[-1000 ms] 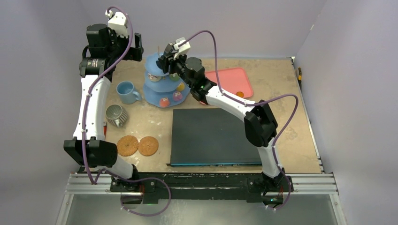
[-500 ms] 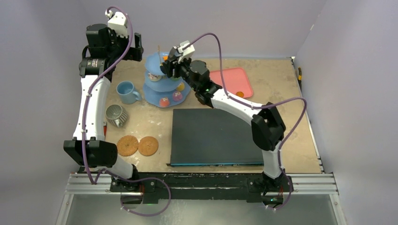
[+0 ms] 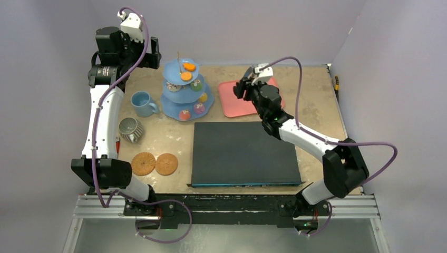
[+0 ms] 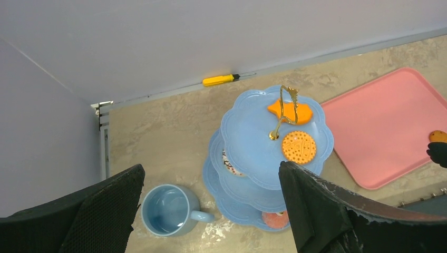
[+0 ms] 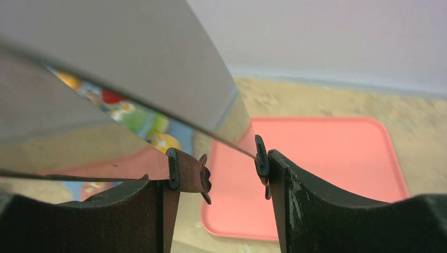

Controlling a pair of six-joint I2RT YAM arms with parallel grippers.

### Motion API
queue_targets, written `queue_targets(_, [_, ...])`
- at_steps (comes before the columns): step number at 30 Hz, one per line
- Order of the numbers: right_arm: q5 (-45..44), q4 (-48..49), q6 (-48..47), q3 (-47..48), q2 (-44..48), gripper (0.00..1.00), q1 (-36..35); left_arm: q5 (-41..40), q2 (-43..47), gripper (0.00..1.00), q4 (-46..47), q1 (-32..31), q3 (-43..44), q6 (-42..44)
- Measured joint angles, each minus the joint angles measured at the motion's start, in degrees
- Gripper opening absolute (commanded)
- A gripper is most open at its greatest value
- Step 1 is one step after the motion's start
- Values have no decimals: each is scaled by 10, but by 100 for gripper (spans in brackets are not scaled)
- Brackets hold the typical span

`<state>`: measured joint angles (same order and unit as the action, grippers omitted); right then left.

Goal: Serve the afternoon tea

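The light-blue three-tier stand [image 3: 176, 100] [image 4: 253, 142] is at the back left. Its top tier carries two orange cakes [image 3: 185, 76] [image 4: 299, 147]. Green [image 3: 196, 84], yellow [image 3: 203, 97], purple [image 3: 198, 108] and red [image 3: 184, 114] cakes sit on the lower tiers. The light-blue mug [image 3: 141, 103] [image 4: 164, 209] is empty, left of the stand. My right gripper [image 3: 246, 87] [image 5: 219, 174] hovers over the pink tray [image 3: 232, 103] [image 5: 327, 158], shut on metal tongs [image 5: 132, 79] whose black tips are apart and empty. My left gripper [image 3: 150, 55] [image 4: 211, 176] hangs open, high above the mug and stand.
One orange cake [image 4: 437, 136] lies on the tray's near edge. A black slab [image 3: 243, 153] fills the table's middle. A grey ribbed cup [image 3: 130, 129] and two round brown discs [image 3: 143, 163] lie front left. A yellow screwdriver [image 4: 219, 80] lies by the right wall.
My right arm has swung right with the tongs, from over the stand's top tier to above the pink tray. The top tier's orange cakes are now uncovered. The left arm has not moved.
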<state>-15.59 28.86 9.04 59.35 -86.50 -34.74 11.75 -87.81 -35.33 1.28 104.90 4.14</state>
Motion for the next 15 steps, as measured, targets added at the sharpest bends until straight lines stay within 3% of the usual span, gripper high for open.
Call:
queue_targets(7, [-23,-7,21,-91,13,61,76,3,0,99,0,1,0,0])
queue_targets(15, [-34,4,30,-102,-9,61,141,5,0,99,0,2,0,0])
